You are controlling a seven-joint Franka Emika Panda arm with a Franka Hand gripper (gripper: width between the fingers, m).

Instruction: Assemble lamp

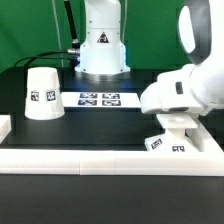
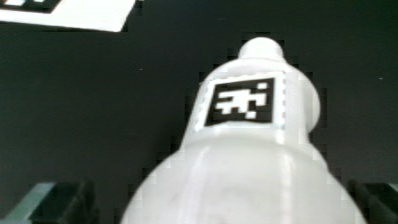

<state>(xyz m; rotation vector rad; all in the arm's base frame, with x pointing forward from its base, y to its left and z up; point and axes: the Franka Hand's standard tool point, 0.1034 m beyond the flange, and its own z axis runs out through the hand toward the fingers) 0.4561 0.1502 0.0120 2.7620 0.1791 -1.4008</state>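
The white bulb (image 2: 240, 150) fills the wrist view, narrow end pointing away, with a square tag on its neck. My gripper (image 2: 210, 205) straddles its wide round part. The dark fingers (image 2: 54, 200) stand far apart, and a dark gap shows between one finger and the bulb, so the jaws look open. In the exterior view the gripper (image 1: 182, 110) is low at the right, over a white tagged block (image 1: 166, 146), apparently the lamp base, next to the rail. The bulb is hidden there. The cone shade (image 1: 43, 92) stands wide end down at the exterior view's left.
The marker board (image 1: 98, 99) lies in the middle of the black table, and its corner shows in the wrist view (image 2: 63, 12). A long white rail (image 1: 90, 158) borders the near side. The robot's base (image 1: 101, 45) stands at the back.
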